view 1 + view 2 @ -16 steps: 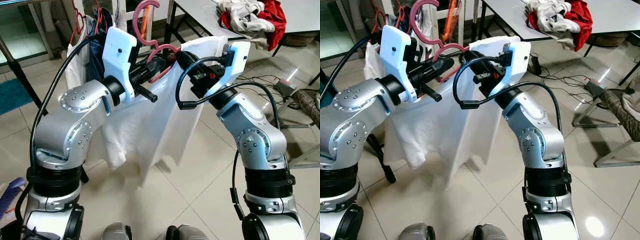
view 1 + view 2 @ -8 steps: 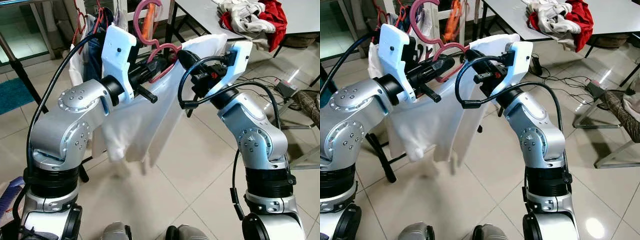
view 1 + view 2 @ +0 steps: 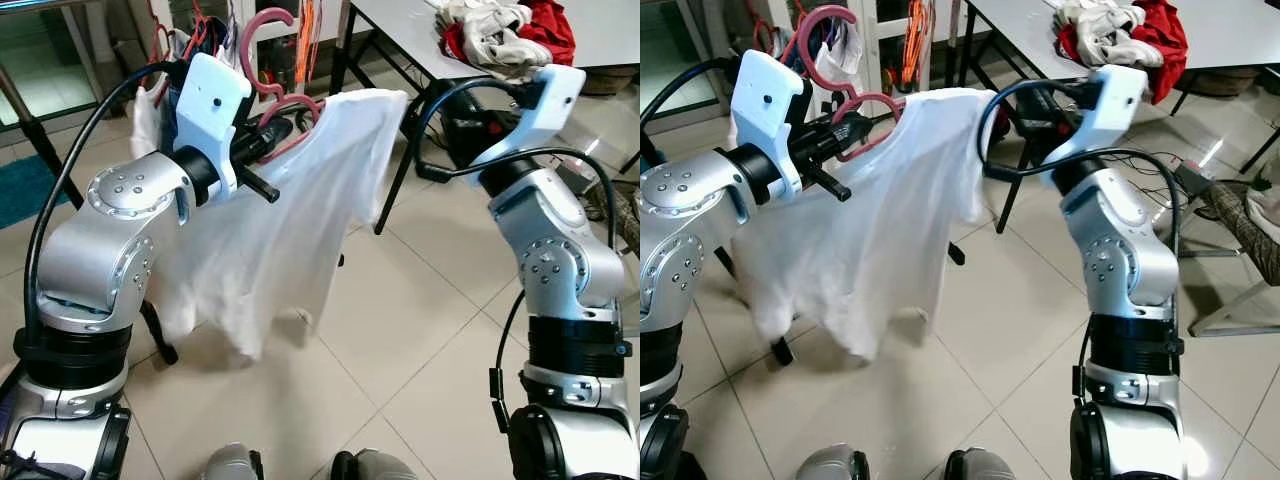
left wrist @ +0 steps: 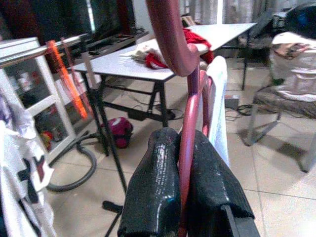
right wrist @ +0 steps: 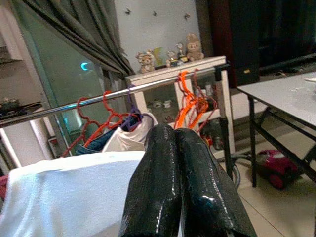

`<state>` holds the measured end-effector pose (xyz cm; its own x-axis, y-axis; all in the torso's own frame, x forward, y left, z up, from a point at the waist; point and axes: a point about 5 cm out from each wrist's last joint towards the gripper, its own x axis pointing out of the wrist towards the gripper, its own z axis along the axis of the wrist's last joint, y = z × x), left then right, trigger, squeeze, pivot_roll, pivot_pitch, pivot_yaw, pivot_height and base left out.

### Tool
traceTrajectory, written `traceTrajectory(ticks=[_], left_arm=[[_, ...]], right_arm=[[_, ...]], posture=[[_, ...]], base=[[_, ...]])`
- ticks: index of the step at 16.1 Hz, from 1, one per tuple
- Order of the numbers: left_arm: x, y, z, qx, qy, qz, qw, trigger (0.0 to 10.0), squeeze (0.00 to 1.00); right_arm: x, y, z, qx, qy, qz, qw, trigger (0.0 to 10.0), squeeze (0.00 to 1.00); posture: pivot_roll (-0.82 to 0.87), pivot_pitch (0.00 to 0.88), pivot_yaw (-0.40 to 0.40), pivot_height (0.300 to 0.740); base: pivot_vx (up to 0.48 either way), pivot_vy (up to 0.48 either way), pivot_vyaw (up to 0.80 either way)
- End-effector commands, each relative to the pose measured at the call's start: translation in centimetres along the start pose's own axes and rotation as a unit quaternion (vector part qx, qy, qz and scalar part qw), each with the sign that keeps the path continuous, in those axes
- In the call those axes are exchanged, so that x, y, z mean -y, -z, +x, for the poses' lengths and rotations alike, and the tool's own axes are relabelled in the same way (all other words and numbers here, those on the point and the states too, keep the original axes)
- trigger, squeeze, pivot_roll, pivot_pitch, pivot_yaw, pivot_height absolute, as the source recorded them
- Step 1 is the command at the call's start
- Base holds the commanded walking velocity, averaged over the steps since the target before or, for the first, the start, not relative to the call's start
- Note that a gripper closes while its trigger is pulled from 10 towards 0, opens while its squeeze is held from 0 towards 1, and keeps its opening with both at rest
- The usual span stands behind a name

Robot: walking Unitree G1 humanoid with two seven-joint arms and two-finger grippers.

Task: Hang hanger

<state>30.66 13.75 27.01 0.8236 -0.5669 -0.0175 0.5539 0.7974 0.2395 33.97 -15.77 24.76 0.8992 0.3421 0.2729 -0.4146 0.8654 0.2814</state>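
We see a white shirt point(image 3: 280, 210) draped on a pink hanger point(image 3: 283, 110), held up near the clothes rail point(image 5: 123, 94) where red and orange hangers point(image 5: 192, 98) already hang. The left gripper point(image 4: 185, 158) has its fingers clamped on the pink hanger's neck. The right gripper point(image 5: 175, 148), raised just beside the shirt's shoulder, has its fingers pressed together, holding nothing.

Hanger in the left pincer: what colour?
Dusty pink hanger, clearest in the left wrist view, clamped in the left pincer.
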Motion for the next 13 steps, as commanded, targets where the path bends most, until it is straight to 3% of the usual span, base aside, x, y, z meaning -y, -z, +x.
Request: traceTrajectory(ticks=[1, 2, 3, 6, 13], left_arm=[[0.2, -0.8, 0.0, 0.022, 0.008, 0.005, 1.000, 10.0, 0.00], [0.2, -0.9, 0.2, 0.027, -0.003, 0.002, 1.000, 10.0, 0.00], [0.4, -0.9, 0.4, 0.030, -0.006, -0.003, 1.000, 10.0, 0.00], [1.1, -1.0, 1.1, 0.038, -0.002, -0.016, 0.999, 10.0, 0.00], [2.0, -1.8, 1.2, 0.055, 0.029, -0.023, 0.998, 10.0, 0.00]], right_arm=[[-0.2, -0.7, 0.2, 0.006, -0.008, -0.006, 1.000, 0.0, 0.00], [-1.7, -0.3, 0.0, -0.007, -0.057, -0.001, 0.998, 6.9, 0.00], [-3.3, 0.5, -0.3, -0.024, -0.105, 0.008, 0.994, 10.0, 1.00], [-6.1, 2.6, -0.8, -0.049, -0.153, 0.031, 0.986, 10.0, 1.00], [-7.1, 2.9, -0.3, -0.046, -0.163, 0.041, 0.985, 10.0, 1.00]], posture=[[0.00, 0.039, -0.079, 0.740], [0.00, 0.039, -0.080, 0.740], [0.00, 0.039, -0.080, 0.740], [0.00, 0.039, -0.080, 0.740], [0.00, 0.046, -0.077, 0.740]], base=[[0.000, 0.000, 0.00], [0.000, 0.000, 0.00], [0.000, 0.000, 0.00], [0.000, 0.000, 0.00], [0.000, 0.000, 0.00]])
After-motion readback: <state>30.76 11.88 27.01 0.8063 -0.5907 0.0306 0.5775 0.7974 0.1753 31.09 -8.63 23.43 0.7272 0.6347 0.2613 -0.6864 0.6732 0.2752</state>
